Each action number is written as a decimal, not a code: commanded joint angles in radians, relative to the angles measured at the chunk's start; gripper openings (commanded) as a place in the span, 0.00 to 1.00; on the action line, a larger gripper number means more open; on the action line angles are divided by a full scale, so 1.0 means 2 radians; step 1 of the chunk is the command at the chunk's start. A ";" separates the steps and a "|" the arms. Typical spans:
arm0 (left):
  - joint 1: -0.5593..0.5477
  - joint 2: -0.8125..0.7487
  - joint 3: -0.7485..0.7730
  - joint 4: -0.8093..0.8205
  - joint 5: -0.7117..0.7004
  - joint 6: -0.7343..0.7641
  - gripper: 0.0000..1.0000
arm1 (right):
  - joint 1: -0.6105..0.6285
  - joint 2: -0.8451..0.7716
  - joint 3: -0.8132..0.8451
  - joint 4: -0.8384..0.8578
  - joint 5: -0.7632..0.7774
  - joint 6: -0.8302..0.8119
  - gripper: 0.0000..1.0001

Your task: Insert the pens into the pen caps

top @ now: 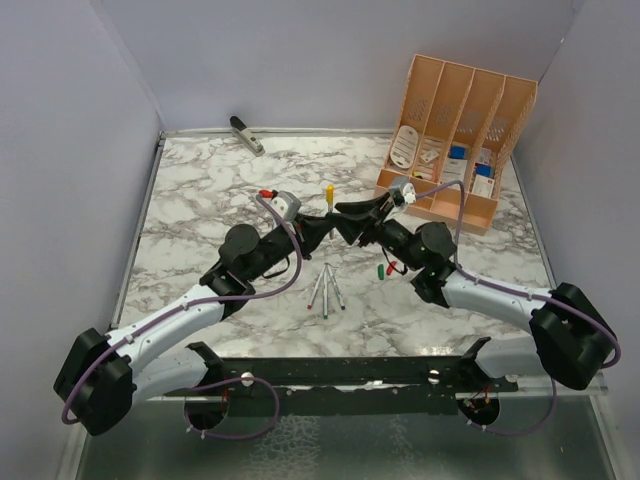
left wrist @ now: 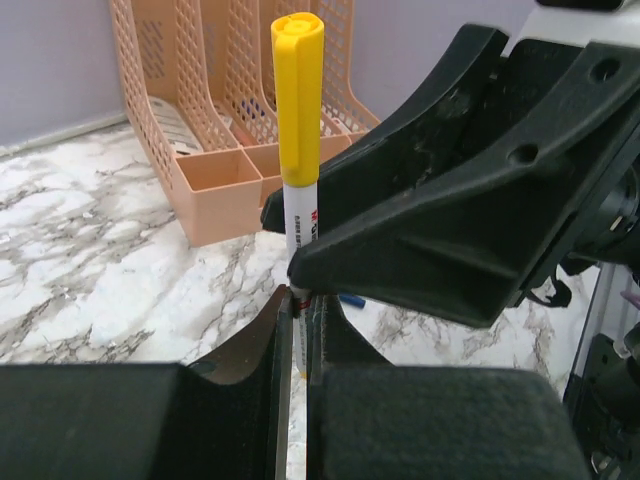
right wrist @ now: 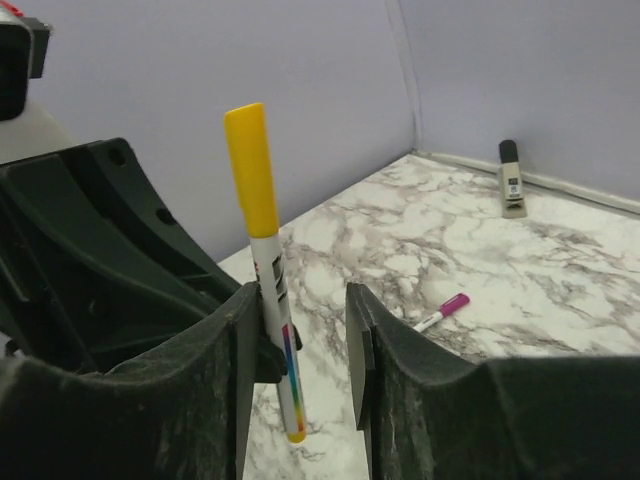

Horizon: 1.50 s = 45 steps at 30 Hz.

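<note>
While upright, pen (left wrist: 300, 215) wears yellow cap (left wrist: 298, 95).

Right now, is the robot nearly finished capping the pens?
Not yet. The yellow cap sits on its pen, gripped upright by the left hand; the right hand is open around it. Three pens wait on the table, with the green cap and red cap loose nearby.

Right hand (right wrist: 305, 340) flanks the left hand (left wrist: 298, 340)'s pen (left wrist: 300, 215); table (top: 200, 200) leftward lies open.
</note>
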 commanded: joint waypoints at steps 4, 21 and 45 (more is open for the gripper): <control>0.003 0.004 -0.004 0.009 -0.018 -0.008 0.00 | 0.004 -0.027 0.021 -0.027 0.052 -0.035 0.45; 0.087 0.200 0.128 -0.257 -0.178 -0.018 0.00 | 0.004 -0.111 0.000 -0.108 0.125 -0.068 0.45; 0.146 0.386 0.284 -0.412 -0.210 0.003 0.00 | 0.004 -0.133 -0.012 -0.154 0.140 -0.071 0.44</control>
